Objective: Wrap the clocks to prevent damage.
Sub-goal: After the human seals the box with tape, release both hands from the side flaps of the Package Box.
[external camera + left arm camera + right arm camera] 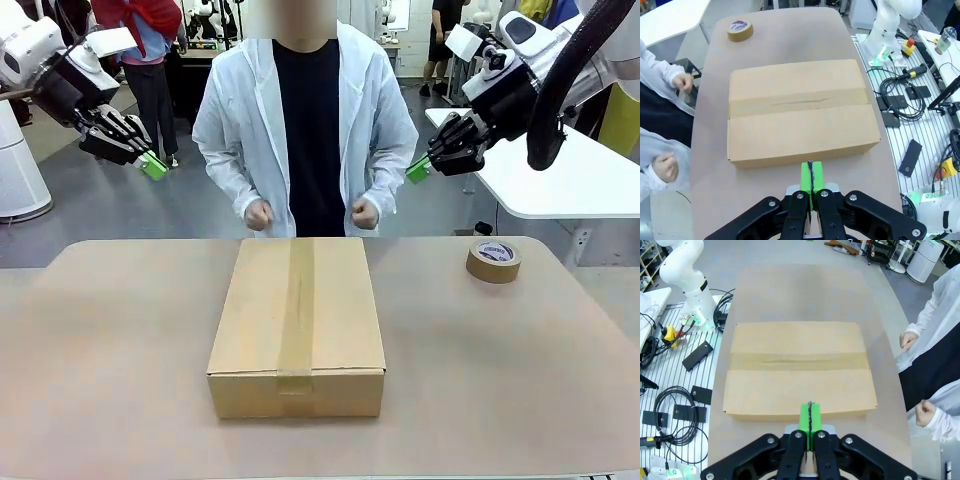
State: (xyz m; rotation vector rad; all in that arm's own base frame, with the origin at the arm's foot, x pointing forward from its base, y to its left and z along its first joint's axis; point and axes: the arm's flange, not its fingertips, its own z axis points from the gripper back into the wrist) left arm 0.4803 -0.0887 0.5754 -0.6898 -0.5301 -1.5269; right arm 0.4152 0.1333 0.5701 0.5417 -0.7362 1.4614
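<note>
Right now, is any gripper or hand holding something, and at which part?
Nothing is held. The left gripper and the right gripper hang shut and empty above the table. The person's hands are closed fists, apart from the taped carton.

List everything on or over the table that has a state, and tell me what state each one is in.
carton: closed, flaps taped shut along the middle, lying flat.
tape roll: lying flat, apart from the carton.
left gripper: shut, empty, raised above the table.
right gripper: shut, empty, raised.
person's hands: fists, holding nothing.
</note>
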